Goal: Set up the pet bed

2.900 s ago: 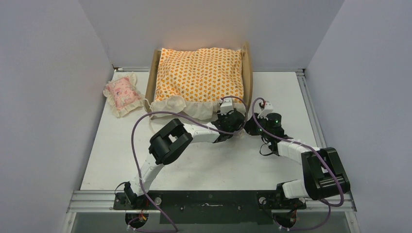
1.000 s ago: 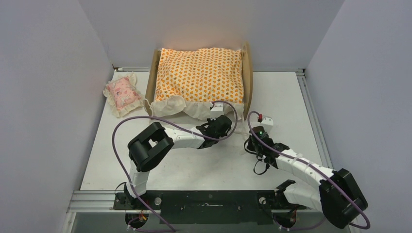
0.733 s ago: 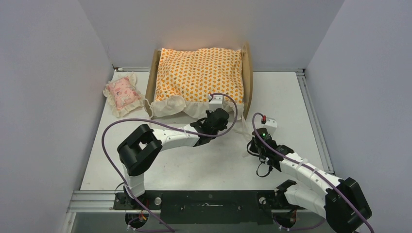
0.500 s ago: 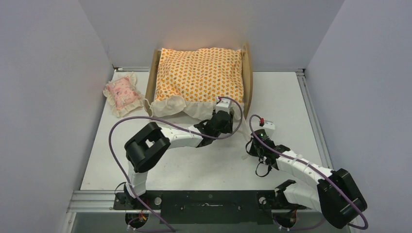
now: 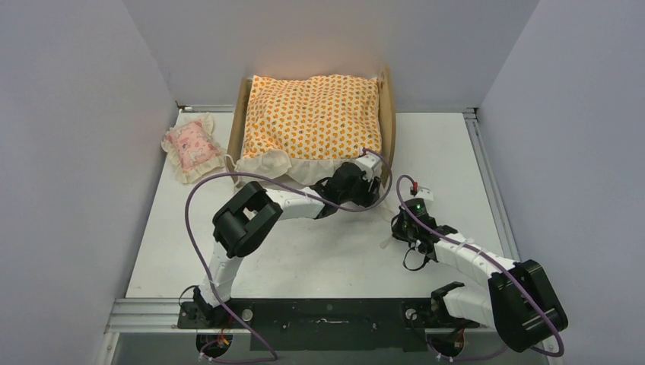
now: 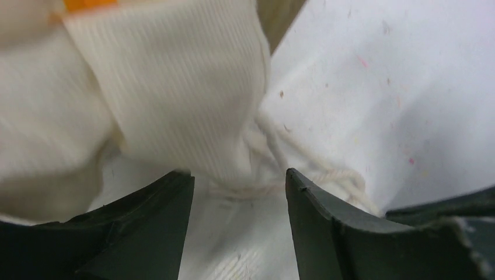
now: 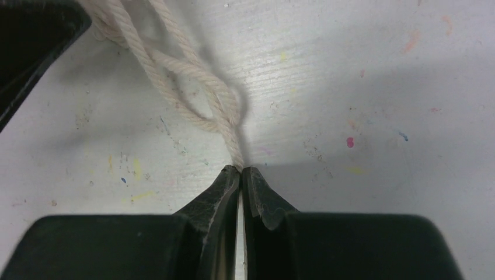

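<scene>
The pet bed (image 5: 389, 125) stands at the back centre; only its light wooden side rails show, and its base is hidden under the orange-patterned cushion (image 5: 316, 114). My left gripper (image 5: 371, 188) is at the cushion's front right corner. In the left wrist view it (image 6: 239, 186) is open, its jaws straddling the cream ruffle (image 6: 175, 87) and a cream cord (image 6: 292, 169) on the table. My right gripper (image 5: 397, 232) is low on the table just right of it. In the right wrist view it (image 7: 240, 169) is shut on the end of the looped cord (image 7: 198, 99).
A small pink frilled pillow (image 5: 190, 146) lies on the white table (image 5: 456, 160) left of the bed. Grey walls close in on the left, back and right. A metal rail (image 5: 327, 308) runs along the near edge by the arm bases.
My left gripper has moved left along the cushion's front ruffle, then back to its right corner. My right gripper has drawn back from the bed corner toward the near side, then stayed nearly still.
</scene>
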Robot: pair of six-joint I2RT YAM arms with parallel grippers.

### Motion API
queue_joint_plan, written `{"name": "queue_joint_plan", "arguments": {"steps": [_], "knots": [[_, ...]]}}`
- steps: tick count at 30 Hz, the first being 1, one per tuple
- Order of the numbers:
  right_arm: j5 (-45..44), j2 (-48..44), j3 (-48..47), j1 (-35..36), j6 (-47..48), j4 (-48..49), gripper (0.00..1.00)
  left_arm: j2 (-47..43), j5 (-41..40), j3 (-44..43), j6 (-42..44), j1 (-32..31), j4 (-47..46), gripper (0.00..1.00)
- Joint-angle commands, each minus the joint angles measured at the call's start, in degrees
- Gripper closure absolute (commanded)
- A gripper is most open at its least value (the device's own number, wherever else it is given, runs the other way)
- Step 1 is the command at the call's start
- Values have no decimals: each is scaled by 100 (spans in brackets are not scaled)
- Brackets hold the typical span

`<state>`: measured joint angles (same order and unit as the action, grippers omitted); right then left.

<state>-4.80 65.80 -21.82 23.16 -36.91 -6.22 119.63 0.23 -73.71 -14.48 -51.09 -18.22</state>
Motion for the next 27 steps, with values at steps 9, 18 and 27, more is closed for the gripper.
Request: {"name": "queue_joint_plan", "arguments": {"steps": [9, 18, 27], "knots": [[388, 275, -26, -110, 118, 390, 95, 459, -2590, -1095, -2472, -501, 1700, 43], [429, 293, 30, -120, 108, 481, 95, 913, -3348, -1828, -3086, -566, 2916, 45], [709, 172, 44, -157, 61, 570, 95, 1291, -3694, -2143, -3263, -775, 4275, 53]]}}
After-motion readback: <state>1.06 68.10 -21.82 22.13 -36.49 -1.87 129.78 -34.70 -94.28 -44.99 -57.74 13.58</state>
